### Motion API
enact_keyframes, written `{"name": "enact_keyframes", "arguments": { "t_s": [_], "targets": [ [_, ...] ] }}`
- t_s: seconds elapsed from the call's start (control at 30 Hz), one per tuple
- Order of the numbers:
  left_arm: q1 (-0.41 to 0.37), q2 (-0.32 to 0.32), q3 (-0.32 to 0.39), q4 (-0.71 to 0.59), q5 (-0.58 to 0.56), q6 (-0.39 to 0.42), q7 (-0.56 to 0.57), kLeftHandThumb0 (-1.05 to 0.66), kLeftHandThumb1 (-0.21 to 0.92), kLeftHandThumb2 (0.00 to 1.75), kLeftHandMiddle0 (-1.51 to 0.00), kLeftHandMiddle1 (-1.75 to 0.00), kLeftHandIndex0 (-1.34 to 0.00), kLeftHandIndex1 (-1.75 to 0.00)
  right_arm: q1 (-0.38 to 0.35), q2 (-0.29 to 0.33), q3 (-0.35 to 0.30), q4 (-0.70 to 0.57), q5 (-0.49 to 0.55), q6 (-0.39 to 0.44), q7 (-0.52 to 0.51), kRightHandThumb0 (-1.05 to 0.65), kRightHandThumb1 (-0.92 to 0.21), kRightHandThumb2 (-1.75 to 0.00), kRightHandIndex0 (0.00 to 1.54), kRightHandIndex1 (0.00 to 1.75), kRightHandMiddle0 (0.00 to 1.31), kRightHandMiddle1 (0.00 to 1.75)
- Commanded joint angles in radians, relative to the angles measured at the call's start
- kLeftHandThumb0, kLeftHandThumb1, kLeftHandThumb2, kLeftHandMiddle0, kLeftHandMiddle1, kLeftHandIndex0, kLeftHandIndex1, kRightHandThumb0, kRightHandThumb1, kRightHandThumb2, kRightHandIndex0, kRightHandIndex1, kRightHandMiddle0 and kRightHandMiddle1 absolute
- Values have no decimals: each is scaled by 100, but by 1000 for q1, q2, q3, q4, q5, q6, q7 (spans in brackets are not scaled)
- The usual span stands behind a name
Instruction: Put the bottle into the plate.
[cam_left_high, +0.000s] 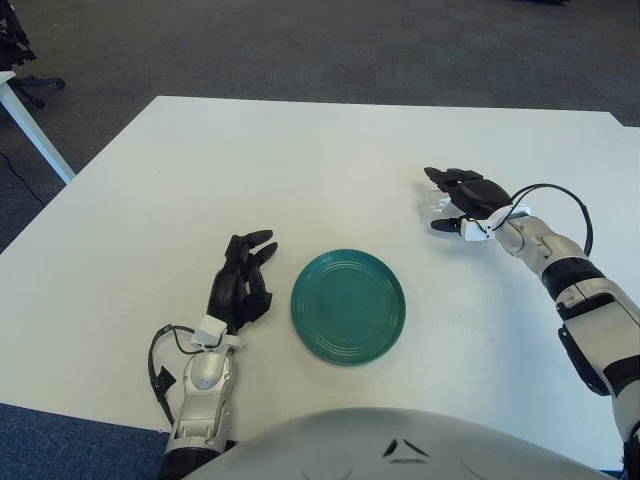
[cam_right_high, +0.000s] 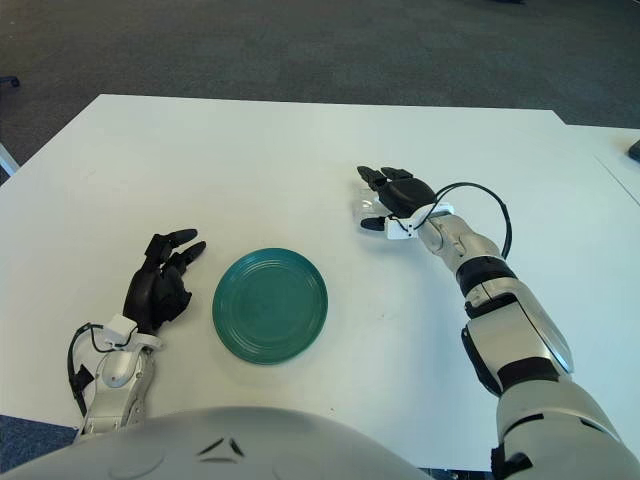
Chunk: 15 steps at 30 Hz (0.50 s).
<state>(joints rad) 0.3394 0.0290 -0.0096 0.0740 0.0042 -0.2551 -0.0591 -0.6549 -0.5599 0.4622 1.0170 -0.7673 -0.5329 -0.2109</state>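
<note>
A green plate (cam_left_high: 348, 305) lies on the white tabletop (cam_left_high: 200, 170). Beyond the plate and to its right, a small clear bottle (cam_left_high: 436, 204) lies on the tabletop, well apart from the plate. The right hand (cam_left_high: 463, 196) sits over the bottle, its fingers (cam_left_high: 446, 225) spread open. The left hand (cam_left_high: 240, 283) shows just beside the plate's left edge, fingers loosely spread and holding nothing.

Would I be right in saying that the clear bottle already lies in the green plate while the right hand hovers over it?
Not quite. The left eye view shows the bottle on the white table, well right of the plate, which holds nothing. The right hand is indeed over the bottle.
</note>
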Motion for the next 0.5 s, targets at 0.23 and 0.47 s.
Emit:
{"name": "enact_keyframes", "arguments": {
  "t_s": [0.23,0.47],
  "targets": [
    [44,-6,-10,-10,-6,22,-4,-74,92,100,-47,-41,-17,-106,67,6,5,-4,27,6,11,-105,-92,-66,1,1,1,1],
    [57,-16,-16,-29,12,22,15,-74,92,101,-49,-42,-19,-107,89,6,-11,-14,52,-1,-34,-105,-92,-50,21,82,0,121]
  ]
}}
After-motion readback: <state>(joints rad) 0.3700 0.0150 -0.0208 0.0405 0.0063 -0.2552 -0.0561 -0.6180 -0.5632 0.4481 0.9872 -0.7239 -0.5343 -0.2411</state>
